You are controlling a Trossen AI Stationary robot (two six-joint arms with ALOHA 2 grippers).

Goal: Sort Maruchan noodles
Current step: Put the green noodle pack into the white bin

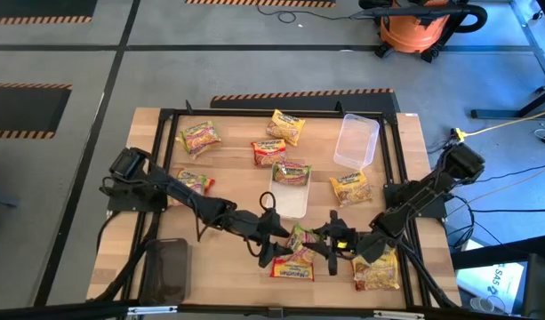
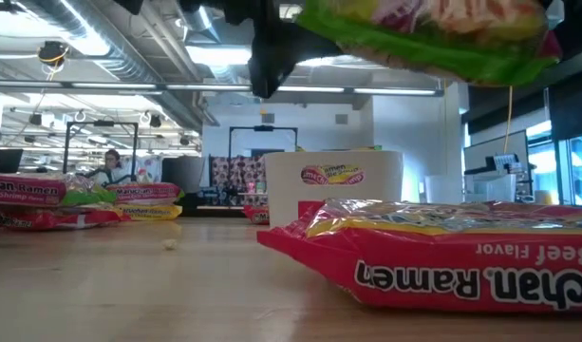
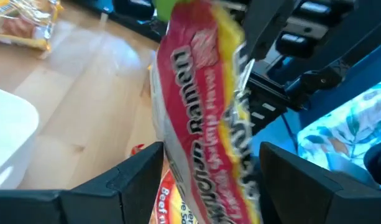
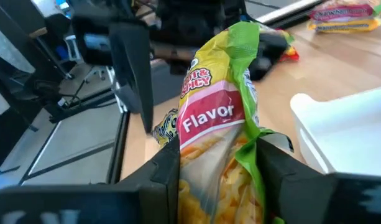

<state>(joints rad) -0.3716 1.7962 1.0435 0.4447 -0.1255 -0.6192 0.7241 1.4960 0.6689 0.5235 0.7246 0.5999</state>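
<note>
On the light wooden table (image 1: 156, 236) we see our right gripper (image 4: 218, 165) clamped on 1 green-edged crinkly plastic ramen packet (image 4: 221, 124), lifted above a red beef-flavor packet (image 2: 442, 256); our left gripper (image 3: 202, 168) straddles it, fingers apart.

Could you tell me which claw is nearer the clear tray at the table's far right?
Right. The right claw lies below the clear tray; the left claw sits farther left.
</note>
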